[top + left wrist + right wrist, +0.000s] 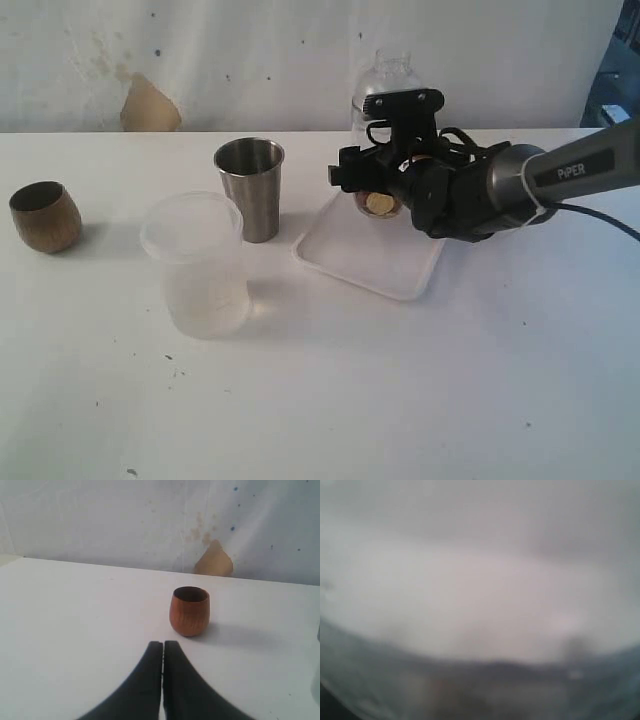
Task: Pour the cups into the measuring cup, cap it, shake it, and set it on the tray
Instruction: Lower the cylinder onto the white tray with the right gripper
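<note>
Right hand [375, 190] at measuring cup [380, 205], over tray [372, 262] at its 12 o'clock edge; grip unreadable. Left hand [163, 655] closed, empty. Lower upright, seat flat inside rim, then release.

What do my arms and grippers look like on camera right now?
Right arm: grey metallic tube, white PiPER lettering on a dark band, black joints, looped black cables, black bracket above its black right gripper. Left arm: only the left gripper shows, two smooth black tapered fingers.
</note>
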Controlling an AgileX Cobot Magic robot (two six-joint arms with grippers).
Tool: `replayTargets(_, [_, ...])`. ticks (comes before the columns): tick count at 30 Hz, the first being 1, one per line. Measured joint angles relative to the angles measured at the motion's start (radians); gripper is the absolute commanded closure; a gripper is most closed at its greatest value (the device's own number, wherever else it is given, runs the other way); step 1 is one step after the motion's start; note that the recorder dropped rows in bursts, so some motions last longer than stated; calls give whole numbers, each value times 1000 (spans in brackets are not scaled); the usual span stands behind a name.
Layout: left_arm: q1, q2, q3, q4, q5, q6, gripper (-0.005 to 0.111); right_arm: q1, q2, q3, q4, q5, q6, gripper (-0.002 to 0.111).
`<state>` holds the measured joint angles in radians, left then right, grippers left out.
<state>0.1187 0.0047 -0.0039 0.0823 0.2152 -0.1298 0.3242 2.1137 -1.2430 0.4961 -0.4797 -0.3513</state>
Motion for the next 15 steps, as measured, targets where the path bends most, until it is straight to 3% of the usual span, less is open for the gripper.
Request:
replayTargets(12, [0,0,0,0,0,0,106,0,2,0,0,27,0,28])
replayTargets(15, [0,0,0,0,0,0,106,0,14,0,0,29,0,22])
